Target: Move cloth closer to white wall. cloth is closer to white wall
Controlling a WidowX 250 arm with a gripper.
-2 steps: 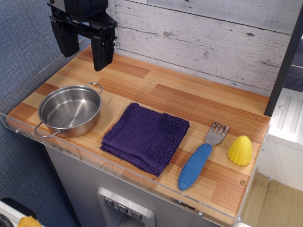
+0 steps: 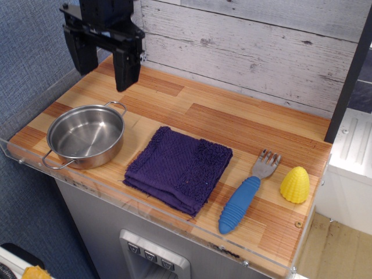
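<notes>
Single view, looking down at an angle on the wooden counter [image 2: 232, 125]. The black gripper [image 2: 103, 70] is hanging in the air over the far left corner of the surface, fingers pointing straight down, wrist body cropped by the top edge of the frame. Its two fingers [image 2: 127, 71] are standing apart with a clear gap between them, nothing sitting in that gap, and the tips are floating above the wood, not touching anything. The dark purple cloth [image 2: 178, 168] is lying flat and folded near the front edge, roughly mid-width of the counter, well apart from the gripper. The white wall [image 2: 261, 52] of weathered planks is running along the back edge, with a wide strip of bare wood between it and the cloth. A steel pot [image 2: 86, 136] is sitting upright at the front left corner, just beside the cloth on its left, not touching it. A fork with a blue handle [image 2: 244, 199] is lying to the right of the cloth near the front edge, tines pointing toward the back. A yellow ridged cone-shaped toy [image 2: 296, 185] is standing near the right edge, just beside the fork. A blue textured wall [image 2: 29, 52] is bordering the left edge, and a clear acrylic lip [image 2: 145, 212] is running along the front edge.
</notes>
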